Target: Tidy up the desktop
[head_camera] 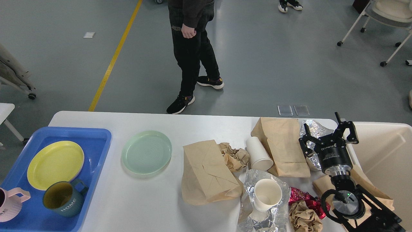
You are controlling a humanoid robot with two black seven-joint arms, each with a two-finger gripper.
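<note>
Desktop [154, 199] fills the lower frame, rigid and fixed; only its litter is handled. At four o'clock the right gripper [328, 133] is spread wide, empty. Light, crushable paper bag [280, 145] is best pinched at its edge.

Only the right arm [351, 199] is in sight, coming up from the near right corner, its black links stacked toward the far side. The wrist lies nearly level, a green light glowing on the joint below it. The right gripper [328, 133] is at its end, jaws spread wide and, as far as this angle shows, holding nothing.
</note>
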